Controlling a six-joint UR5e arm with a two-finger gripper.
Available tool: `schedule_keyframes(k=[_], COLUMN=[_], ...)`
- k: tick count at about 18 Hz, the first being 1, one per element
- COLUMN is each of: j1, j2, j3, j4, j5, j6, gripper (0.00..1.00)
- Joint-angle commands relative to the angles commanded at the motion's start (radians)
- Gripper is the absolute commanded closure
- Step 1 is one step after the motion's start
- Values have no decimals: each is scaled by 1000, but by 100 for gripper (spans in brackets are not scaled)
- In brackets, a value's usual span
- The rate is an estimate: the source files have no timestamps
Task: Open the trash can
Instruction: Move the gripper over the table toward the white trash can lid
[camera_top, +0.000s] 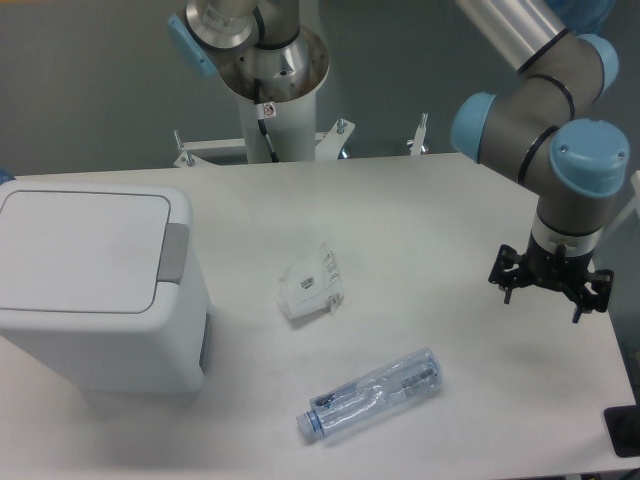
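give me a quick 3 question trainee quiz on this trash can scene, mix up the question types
1. True or false: the lid of the trash can is already raised.
2. Multiple choice: what lies nearest the front edge of the table? A) the crumpled white packet B) the clear plastic bottle C) the trash can
3. Fill in: the grey push-tab sits on the side of the lid that faces the ____.

Key
1. False: the lid lies flat and closed.
2. B
3. gripper, which hangs over the far side of the table, well apart from the can.
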Motion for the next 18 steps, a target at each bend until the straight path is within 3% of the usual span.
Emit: schedule_keyframes(k=[8, 11, 13, 16, 18], j1=[-25, -23, -31, -77, -121], j2=[-9, -2, 5, 12, 50], j3=[0, 0, 11, 18, 15], j4=[3, 6, 6, 6, 0], j5=[-5, -31, -66, -141, -161], j6=[-12, -173, -202, -340, -396], gripper=[0, 0, 0, 0, 0])
